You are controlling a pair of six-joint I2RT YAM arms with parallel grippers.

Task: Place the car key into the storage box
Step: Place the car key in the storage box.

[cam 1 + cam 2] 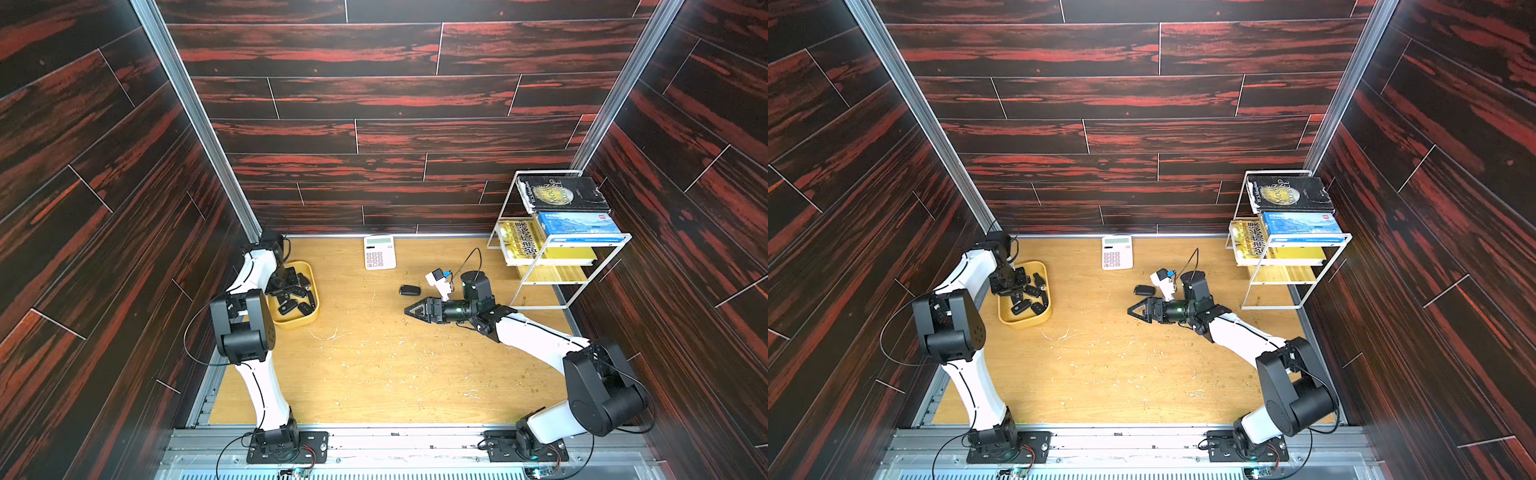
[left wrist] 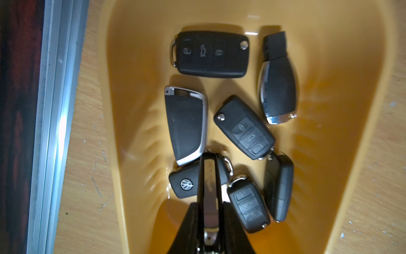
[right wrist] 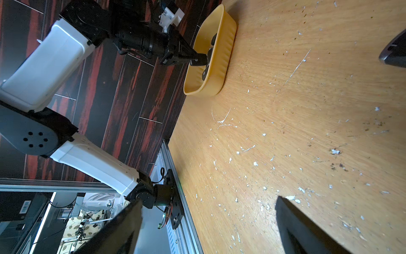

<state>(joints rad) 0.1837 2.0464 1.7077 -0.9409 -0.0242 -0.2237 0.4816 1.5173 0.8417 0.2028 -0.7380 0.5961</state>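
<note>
A car key is held edge-on by the narrowly closed left gripper over the yellow storage box, where 7 other keys are lying. The right gripper is spread wide and empty near 1 loose key on the table.

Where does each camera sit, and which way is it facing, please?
Top views: high over the arms' bases, looking down at the light wooden tabletop; left arm and right arm show whole.
Left wrist: on the left arm, facing down into the shallow yellow plastic storage box; left gripper shows, shut on a black flip car key.
Right wrist: low, facing across the table toward the left arm; the open right gripper frames it.
Shared: every view shows the box.
</note>
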